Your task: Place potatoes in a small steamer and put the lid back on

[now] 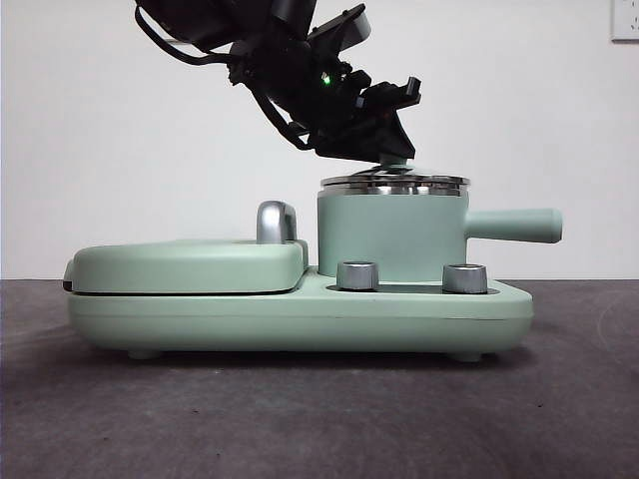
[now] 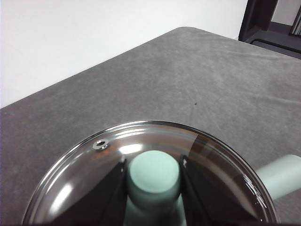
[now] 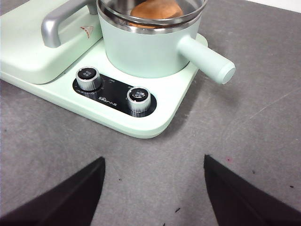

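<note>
Front view: left gripper [image 1: 396,160] clamped on knob of lid [image 1: 395,184], lid seated on small steamer [image 1: 389,235] w/ potato [image 3: 156,9] inside; right gripper [image 3: 153,188] apart, idle near; risk: tilted release could skew lid off rim.

Control panel [image 3: 114,92] print (small, white) unreadable.

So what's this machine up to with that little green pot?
The left hand is gripping the knob of the glass lid, which sits on the green pot. A potato is already inside the pot. The right hand is open, hanging over the table in front of the cooker's dials and holding nothing.
</note>
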`<state>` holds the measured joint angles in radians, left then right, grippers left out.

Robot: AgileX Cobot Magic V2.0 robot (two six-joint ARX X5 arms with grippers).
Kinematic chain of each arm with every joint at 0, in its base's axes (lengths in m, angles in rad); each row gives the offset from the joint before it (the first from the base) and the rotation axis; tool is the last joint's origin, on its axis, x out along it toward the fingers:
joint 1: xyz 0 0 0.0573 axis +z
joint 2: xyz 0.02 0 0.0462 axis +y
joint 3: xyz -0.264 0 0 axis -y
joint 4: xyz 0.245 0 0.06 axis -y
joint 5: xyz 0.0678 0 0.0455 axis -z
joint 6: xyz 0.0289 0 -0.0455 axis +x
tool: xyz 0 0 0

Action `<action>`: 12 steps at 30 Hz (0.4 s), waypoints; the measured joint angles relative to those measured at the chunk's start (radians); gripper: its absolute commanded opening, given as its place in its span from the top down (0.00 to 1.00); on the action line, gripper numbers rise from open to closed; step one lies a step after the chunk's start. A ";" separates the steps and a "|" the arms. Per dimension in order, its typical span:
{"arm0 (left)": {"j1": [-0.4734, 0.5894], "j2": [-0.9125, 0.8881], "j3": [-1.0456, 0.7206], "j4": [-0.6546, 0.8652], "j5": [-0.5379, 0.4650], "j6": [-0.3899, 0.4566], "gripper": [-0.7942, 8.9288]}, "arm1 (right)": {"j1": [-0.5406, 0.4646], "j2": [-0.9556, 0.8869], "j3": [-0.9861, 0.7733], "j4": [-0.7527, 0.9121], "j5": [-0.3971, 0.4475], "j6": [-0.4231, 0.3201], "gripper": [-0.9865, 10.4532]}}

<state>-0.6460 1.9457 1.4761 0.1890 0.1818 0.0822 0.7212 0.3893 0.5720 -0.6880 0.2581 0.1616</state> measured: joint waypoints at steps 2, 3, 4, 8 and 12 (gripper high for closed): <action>-0.003 0.000 0.003 -0.008 0.000 0.000 0.91 | 0.000 0.000 0.000 0.000 0.000 0.000 0.63; -0.003 0.000 0.005 -0.014 0.000 0.000 0.91 | 0.000 0.000 0.000 0.000 0.000 0.000 0.63; -0.003 0.000 0.008 -0.021 0.000 0.000 0.91 | 0.000 0.000 0.000 0.000 0.000 0.000 0.63; -0.003 0.000 0.010 -0.029 -0.004 0.000 0.91 | 0.000 0.000 0.000 0.000 0.001 0.000 0.63; -0.005 0.000 0.030 -0.065 -0.026 0.005 0.91 | 0.000 0.000 0.000 0.000 0.001 0.000 0.63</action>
<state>-0.6506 1.9457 1.5059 0.1238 0.1562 0.0872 0.7212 0.3893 0.5720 -0.6884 0.2588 0.1616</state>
